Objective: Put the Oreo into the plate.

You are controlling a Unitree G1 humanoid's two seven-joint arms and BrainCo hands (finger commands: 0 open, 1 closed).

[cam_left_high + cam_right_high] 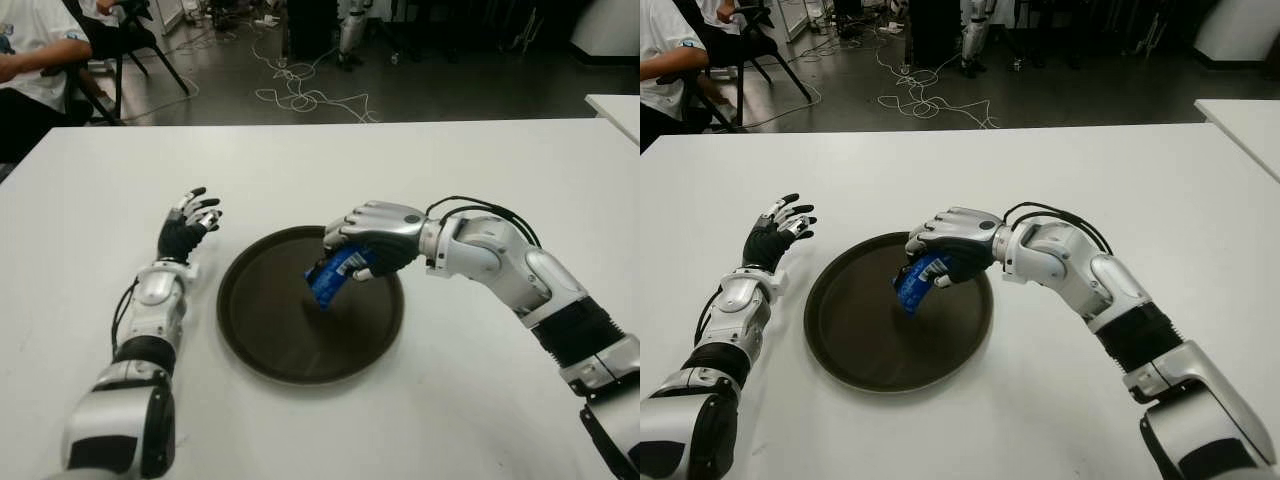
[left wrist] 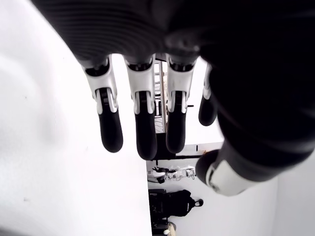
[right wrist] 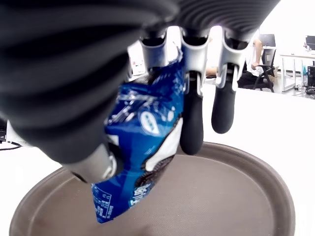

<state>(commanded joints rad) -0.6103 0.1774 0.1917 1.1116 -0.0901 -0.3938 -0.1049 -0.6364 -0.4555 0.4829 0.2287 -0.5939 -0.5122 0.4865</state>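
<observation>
r hand (image 1: 372, 243) clamped on oreo pack (image 1: 334, 274) over plate (image 1: 262, 335); l hand (image 1: 187, 228) fingers spread, empty.

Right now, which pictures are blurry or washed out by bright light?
Right wrist view: right hand looms dark and soft, Oreo pack sharp. Left wrist view: left hand silhouetted against glaring white. Eye views: evenly lit, plate crisp.

Robotics lab, floor cables (image 1: 300, 98), white table (image 1: 480, 160)
</observation>
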